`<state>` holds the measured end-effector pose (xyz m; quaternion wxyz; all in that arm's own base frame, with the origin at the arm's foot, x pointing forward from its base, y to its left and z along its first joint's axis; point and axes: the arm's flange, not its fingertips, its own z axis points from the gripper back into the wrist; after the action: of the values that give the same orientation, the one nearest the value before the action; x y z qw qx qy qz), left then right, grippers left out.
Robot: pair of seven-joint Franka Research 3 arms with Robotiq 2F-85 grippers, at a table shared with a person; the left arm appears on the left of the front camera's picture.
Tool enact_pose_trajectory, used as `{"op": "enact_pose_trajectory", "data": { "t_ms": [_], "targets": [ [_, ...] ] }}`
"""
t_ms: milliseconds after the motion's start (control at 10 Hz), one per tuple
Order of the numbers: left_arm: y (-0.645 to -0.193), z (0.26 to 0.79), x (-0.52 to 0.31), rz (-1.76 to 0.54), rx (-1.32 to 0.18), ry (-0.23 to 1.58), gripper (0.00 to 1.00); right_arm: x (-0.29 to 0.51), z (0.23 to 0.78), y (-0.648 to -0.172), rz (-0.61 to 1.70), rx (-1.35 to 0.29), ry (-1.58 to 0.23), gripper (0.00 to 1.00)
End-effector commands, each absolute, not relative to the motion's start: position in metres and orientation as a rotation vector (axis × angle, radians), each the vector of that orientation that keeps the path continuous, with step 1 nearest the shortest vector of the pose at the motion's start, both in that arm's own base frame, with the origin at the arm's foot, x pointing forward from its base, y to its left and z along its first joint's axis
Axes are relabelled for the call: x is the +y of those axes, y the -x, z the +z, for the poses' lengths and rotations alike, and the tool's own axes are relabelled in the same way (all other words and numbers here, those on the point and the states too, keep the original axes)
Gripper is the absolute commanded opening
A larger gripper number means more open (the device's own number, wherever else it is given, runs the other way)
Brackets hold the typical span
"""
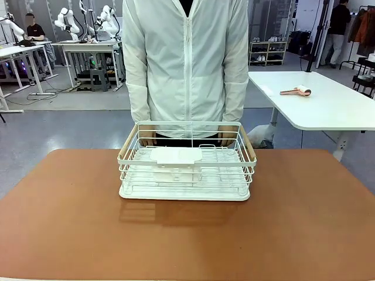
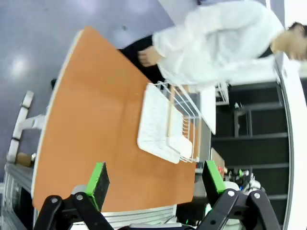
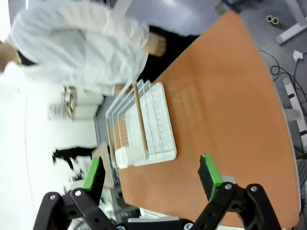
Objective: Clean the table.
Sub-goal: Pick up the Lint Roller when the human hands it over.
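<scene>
Front view: a white rack stands on the table near its far edge, with a person's hands at its far rim. Wrist views: the left gripper and right gripper are each spread wide and empty, above the table.

Looks like an open lab hall: smooth grey floor, grey metal-legged workbenches with loose black cables beneath, large white-topped table on metal legs, low open metal shelf rack at back.
</scene>
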<state>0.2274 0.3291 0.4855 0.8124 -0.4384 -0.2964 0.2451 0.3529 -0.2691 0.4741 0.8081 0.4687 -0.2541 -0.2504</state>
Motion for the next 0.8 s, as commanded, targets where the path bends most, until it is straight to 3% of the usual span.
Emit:
{"op": "enact_pose_trajectory", "data": {
  "t_ms": [0,100,700],
  "targets": [
    [-0.250,0.470,0.315,0.621,-0.544,0.896,1.00,-0.243,0.464,-0.360,-0.568,-0.548,-1.028,1.00],
    [-0.227,0.486,0.329,0.523,-0.633,0.936,1.00,-0.269,0.474,-0.353,-0.536,-0.543,-1.002,1.00],
    [-0.227,0.486,0.329,0.523,-0.633,0.936,1.00,-0.269,0.474,-0.353,-0.536,-0.543,-1.002,1.00]
  ]
}}
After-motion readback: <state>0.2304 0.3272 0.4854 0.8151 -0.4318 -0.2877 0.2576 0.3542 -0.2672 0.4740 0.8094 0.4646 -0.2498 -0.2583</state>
